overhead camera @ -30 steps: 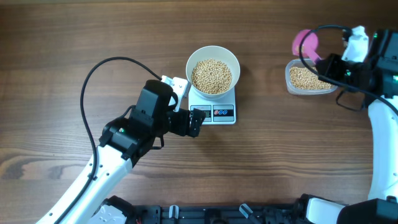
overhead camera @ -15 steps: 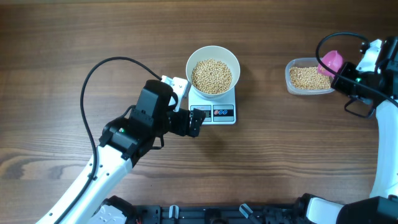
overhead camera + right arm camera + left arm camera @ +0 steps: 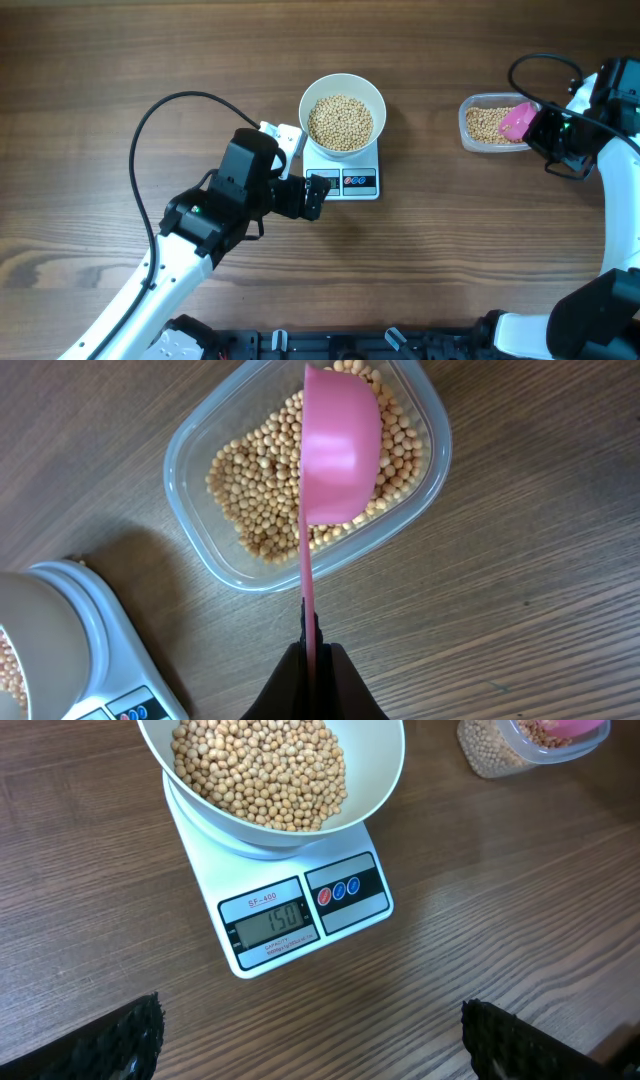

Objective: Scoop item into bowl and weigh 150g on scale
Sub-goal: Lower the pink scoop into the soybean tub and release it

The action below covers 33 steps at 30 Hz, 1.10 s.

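Observation:
The white bowl (image 3: 342, 84) stands on the white scale (image 3: 358, 182), heaped with pale-tan beans (image 3: 340, 122). In the left wrist view the scale (image 3: 300, 915) shows 150 under the bowl (image 3: 385, 780). My left gripper (image 3: 318, 195) hovers open just in front of the scale, its fingertips (image 3: 125, 1040) wide apart with only table between them. My right gripper (image 3: 311, 650) is shut on the thin handle of a pink scoop (image 3: 340, 445). The scoop's cup lies over the beans (image 3: 250, 495) in the clear tub (image 3: 190, 470).
The clear plastic tub (image 3: 475, 125) sits at the far right of the wooden table, with the pink scoop (image 3: 517, 121) and my right gripper (image 3: 545, 130) at its right end. A black cable (image 3: 150, 130) loops over the left arm.
My right gripper has carried the pink scoop from above the tub's far left corner to low over its right end. The left arm, bowl and scale have not moved.

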Available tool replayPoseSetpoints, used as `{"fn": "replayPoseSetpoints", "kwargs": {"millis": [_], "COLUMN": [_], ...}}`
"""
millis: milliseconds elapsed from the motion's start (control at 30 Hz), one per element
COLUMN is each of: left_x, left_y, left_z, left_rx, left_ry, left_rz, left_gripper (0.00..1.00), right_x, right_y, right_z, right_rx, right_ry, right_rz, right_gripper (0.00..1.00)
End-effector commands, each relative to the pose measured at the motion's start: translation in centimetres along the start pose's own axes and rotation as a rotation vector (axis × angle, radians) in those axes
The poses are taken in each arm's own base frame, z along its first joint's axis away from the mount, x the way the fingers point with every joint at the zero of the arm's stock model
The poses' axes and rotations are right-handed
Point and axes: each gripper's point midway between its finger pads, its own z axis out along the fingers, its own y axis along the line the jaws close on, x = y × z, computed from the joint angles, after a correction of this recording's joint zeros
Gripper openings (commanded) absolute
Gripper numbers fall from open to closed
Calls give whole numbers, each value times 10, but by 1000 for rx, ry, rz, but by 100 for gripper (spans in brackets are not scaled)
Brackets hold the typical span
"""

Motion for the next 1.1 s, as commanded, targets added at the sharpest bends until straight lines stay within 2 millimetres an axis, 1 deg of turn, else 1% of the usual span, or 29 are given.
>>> {"fn": "replayPoseSetpoints", "kwargs": {"millis": [0, 233, 267, 300, 333, 400, 467, 633, 667, 800, 867, 1000, 1067], "left_x": [1, 1, 1, 1, 1, 1, 1, 1, 1, 1, 1, 1, 1], "left_y": [0, 0, 0, 0, 0, 0, 0, 0, 0, 0, 0, 0, 0], "left_z": [1, 1, 1, 1, 1, 1, 1, 1, 1, 1, 1, 1, 1], "left_rx": [-4, -4, -4, -4, -4, -3, -4, -4, -4, -4, -4, -4, -4], "left_ry": [2, 2, 2, 2, 2, 3, 2, 2, 2, 2, 2, 2, 3], "left_rz": [22, 22, 22, 22, 22, 22, 22, 22, 22, 22, 22, 22, 22], "left_gripper": [100, 100, 100, 100, 100, 100, 100, 100, 100, 100, 100, 100, 100], "right_x": [-5, -12, -12, -12, -12, -13, -14, -20, -23, -27, -27, -23, -21], "right_y": [6, 8, 9, 9, 9, 9, 10, 16, 20, 26, 28, 40, 42], "right_z": [-2, -2, -2, -2, -2, -4, -7, -27, -37, -62, -70, -90, -97], "right_rx": [-26, -38, -38, -38, -38, -39, -42, -63, -73, -97, -104, -165, -177], "right_ry": [-6, -34, -35, -36, -35, -39, -51, -119, -155, -235, -258, -295, -312], "right_rz": [11, 4, 3, 2, -1, -5, -8, -25, -35, -55, -60, -81, -87], "right_gripper": [23, 50, 58, 62, 73, 89, 100, 100, 100, 100, 100, 100, 100]}}
